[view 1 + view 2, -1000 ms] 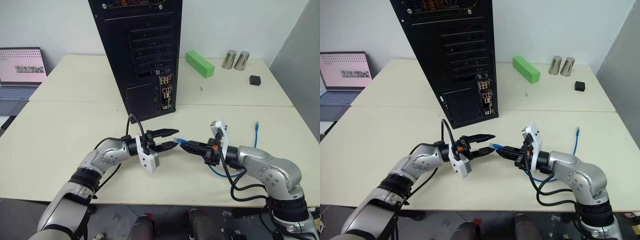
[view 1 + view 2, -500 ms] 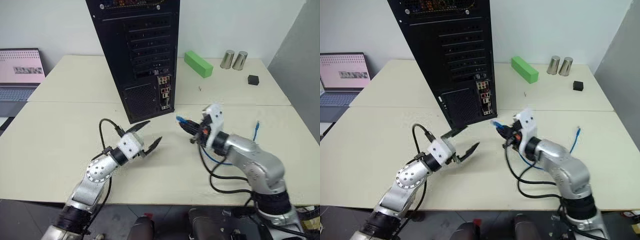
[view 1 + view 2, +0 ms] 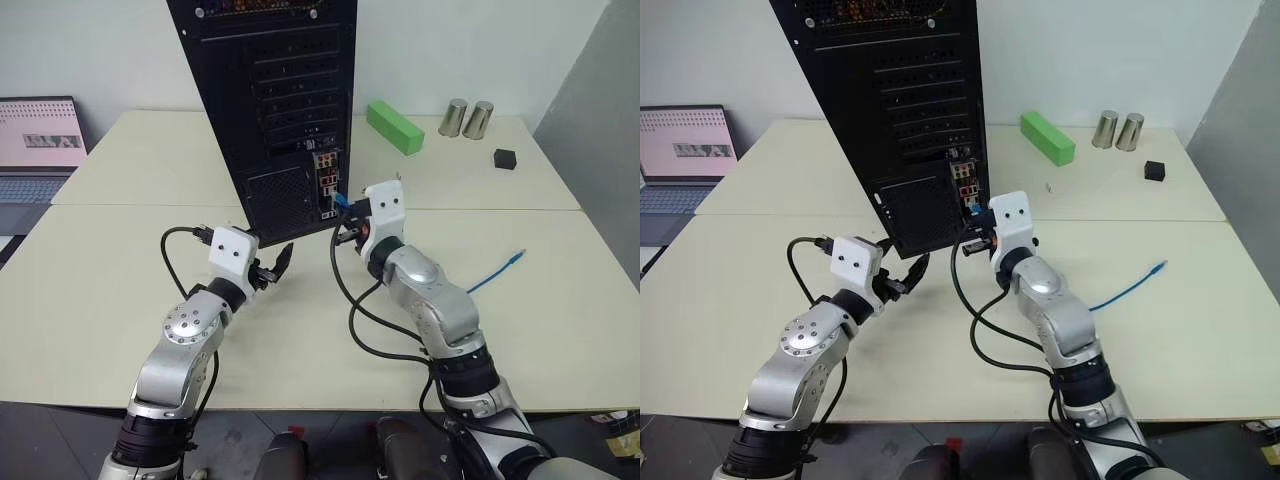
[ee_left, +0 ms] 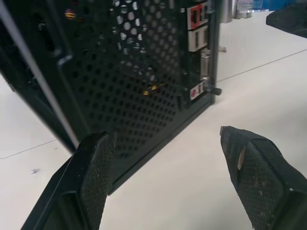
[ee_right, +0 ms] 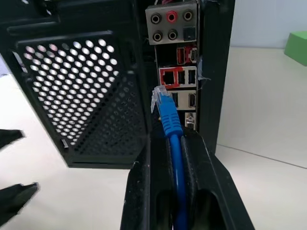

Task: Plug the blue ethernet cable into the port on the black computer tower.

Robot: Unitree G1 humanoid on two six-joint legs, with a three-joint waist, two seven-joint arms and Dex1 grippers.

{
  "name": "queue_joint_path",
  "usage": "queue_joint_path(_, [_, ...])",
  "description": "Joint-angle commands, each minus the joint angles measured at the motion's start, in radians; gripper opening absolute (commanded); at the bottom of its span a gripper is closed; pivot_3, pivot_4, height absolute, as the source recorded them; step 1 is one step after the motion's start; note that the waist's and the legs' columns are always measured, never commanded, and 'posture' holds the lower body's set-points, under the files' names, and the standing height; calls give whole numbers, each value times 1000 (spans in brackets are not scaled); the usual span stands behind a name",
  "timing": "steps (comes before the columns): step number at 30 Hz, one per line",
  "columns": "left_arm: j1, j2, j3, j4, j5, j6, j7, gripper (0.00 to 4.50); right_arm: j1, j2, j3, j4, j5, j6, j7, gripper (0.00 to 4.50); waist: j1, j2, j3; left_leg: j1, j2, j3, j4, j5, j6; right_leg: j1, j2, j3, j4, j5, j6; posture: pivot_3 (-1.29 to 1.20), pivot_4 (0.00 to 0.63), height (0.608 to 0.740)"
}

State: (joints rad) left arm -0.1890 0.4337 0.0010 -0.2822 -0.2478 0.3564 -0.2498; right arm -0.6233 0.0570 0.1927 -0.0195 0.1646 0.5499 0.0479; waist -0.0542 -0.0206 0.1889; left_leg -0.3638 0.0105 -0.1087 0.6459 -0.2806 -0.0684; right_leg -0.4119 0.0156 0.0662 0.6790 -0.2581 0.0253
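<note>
Right wrist view puts us closest to the work: our right gripper (image 5: 175, 143) has its fingers (image 5: 144, 191) pressed together on the blue ethernet cable (image 5: 175, 167), the cord running up the slot between them and the clear-clipped plug standing out past the tips; that plug now sits just in front of the silver connector strip, its tip close below the red-framed port (image 5: 169, 75) and not yet seated; a second ago the same hand was low over the near worktop (image 3: 110, 270), plug aimed leftwards at our other hand, and since then it has swung forward at much the same height, so that in the left eye view the right gripper (image 3: 345, 215) hangs right at the lower rear face of the black computer tower (image 3: 285, 100); we judge the carry to be done and only the fine line-up and push to remain; the plug looks a touch below and left of the socket mouth, so a small lift before driving in seems called for; behind the arm the rest of the cord trails off to the right across the worktop, its loose end lying well apart from the tower.

Our left gripper (image 3: 268, 270) has drawn back to the left, away from the plug; its fingers (image 4: 96, 172) stand wide with nothing between them, facing the mesh vent near the foot of the tower; it holds no part of the cable.
</note>
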Motion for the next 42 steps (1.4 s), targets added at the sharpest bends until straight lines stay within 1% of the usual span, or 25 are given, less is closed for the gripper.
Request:
queue_joint_path(1, [-21,-14,28,-42,6,-13,-5,3646,-83,41,-28,87,-28,-83,-18,0,0,0,0,0,0,0,0,0,0,0,0,0,0,0,0,0,150,740])
queue_joint_path(10, [3,-12,37,-47,8,-35,-60,3646,-134,68,-51,202,-58,-154,-16,0,-1,0,0,0,0,0,0,0,0,-1,0,0,0,1,-1,0,150,740])
queue_joint_path(21, [14,-16,30,-50,31,-54,-97,3646,-155,92,-60,240,-72,-177,-1,0,-1,0,0,-1,0,0,-1,0,0,-1,0,0,0,0,-1,0,150,740])
queue_joint_path(42, [14,-18,31,-51,53,-68,-116,3646,-194,107,-81,305,-54,-193,-5,0,-1,0,0,-1,0,0,-1,0,0,-2,0,0,0,0,-1,0,150,740])
